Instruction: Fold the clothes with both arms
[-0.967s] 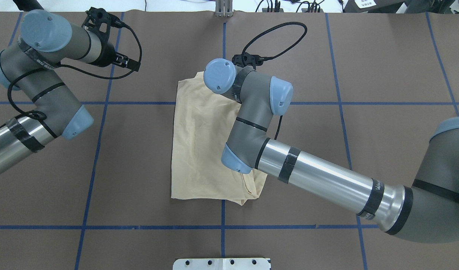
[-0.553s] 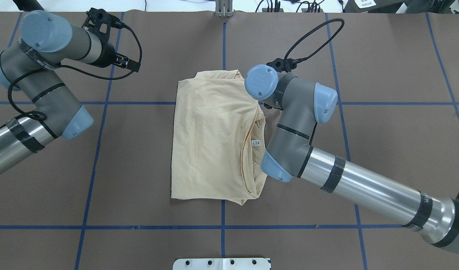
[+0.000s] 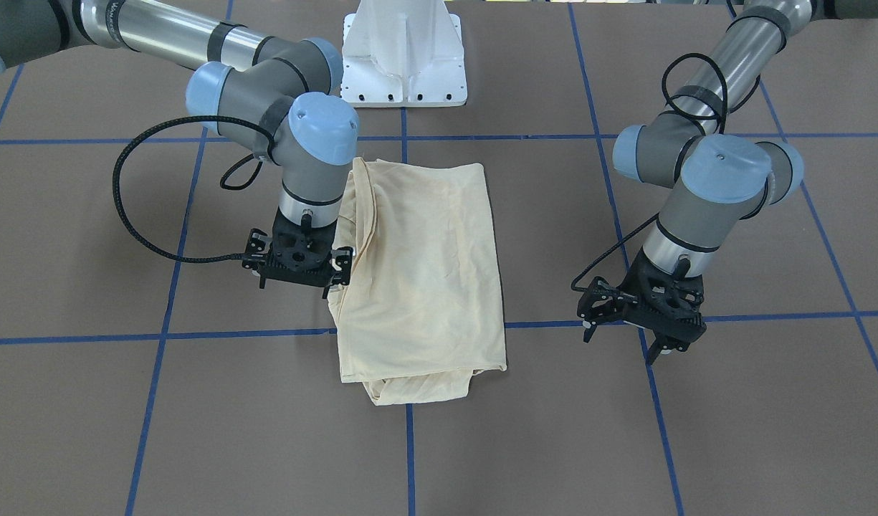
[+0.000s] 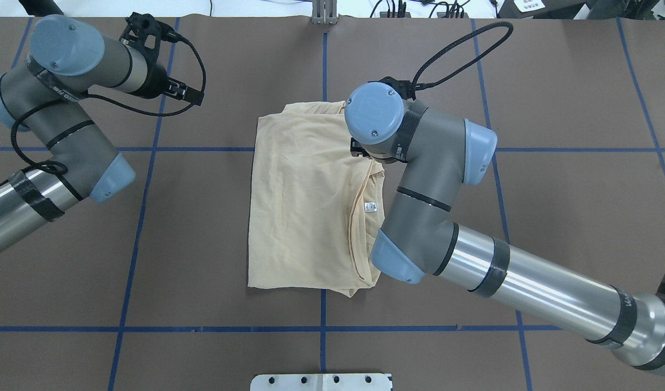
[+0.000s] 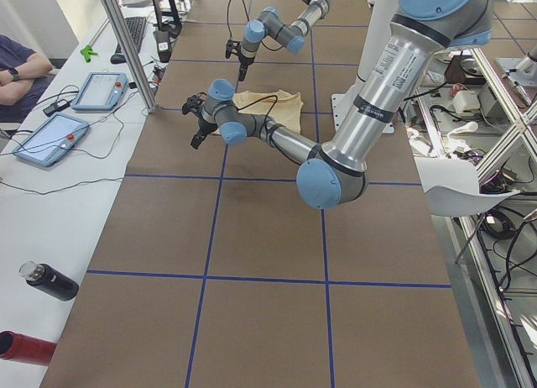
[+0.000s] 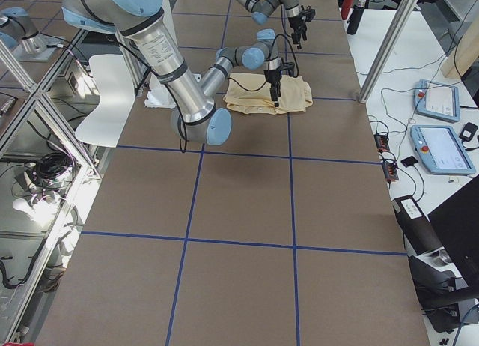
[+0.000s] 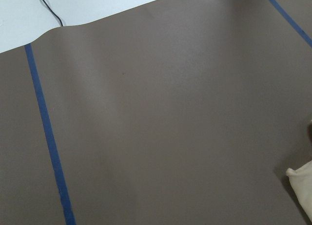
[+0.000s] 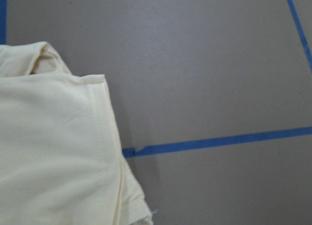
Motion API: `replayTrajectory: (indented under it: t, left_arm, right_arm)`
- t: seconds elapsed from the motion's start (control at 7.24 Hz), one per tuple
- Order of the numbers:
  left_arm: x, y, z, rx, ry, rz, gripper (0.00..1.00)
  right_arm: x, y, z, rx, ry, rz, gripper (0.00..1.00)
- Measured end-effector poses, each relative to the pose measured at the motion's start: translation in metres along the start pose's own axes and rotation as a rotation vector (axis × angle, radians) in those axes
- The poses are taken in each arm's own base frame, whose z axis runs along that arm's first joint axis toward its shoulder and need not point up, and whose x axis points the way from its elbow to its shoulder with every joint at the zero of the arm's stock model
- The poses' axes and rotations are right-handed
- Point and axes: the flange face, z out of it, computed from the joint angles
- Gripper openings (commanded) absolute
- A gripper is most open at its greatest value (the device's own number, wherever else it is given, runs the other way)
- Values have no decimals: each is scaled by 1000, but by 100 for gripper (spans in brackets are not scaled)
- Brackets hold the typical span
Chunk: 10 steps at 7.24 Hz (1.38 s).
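Shirt (image 4: 305, 206) lies folded mid-table (image 4: 202, 244), its white neck label (image 4: 369, 206) showing near the right side. Right gripper (image 3: 296, 281) hangs at the shirt's right edge, fingers spread, holding nothing. Left gripper (image 3: 621, 338) hovers well off left, fingers also spread and empty.

Robotics laboratory. Evidence: left arm (image 4: 77, 146) and right arm (image 4: 527, 277), both industrial jointed units, over a brown surface (image 5: 252, 237) gridded in blue tape (image 4: 321, 329); aluminium frame posts (image 5: 126, 44); two teach pendants (image 5: 50, 138) on a white side bench (image 5: 25, 220) at 9 o'clock in the left view; seated person (image 5: 21, 65) at 10 o'clock.
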Motion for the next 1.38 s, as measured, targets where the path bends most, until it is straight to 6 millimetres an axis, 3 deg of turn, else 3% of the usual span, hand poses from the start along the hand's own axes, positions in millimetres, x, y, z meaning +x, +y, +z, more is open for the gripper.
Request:
replayTrajectory:
  t: [0.28, 0.55, 0.97, 1.24, 1.38]
  left_arm:
    - [-1, 0, 0, 0, 0, -1, 100]
    - [-2, 2, 0, -1, -1, -1, 100]
    - [-5, 9, -4, -1, 0, 0, 100]
    - [-5, 10, -5, -1, 0, 0, 100]
    - [-5, 10, -5, 0, 0, 0, 100]
  right_arm:
    - [-31, 67, 2, 3, 24, 23, 100]
    - [-43, 109, 8, -8, 84, 10, 100]
    - [-46, 135, 23, -1, 136, -20, 100]
    - [-33, 136, 21, -4, 195, -61, 100]
    - [-16, 137, 21, -6, 223, -88, 100]
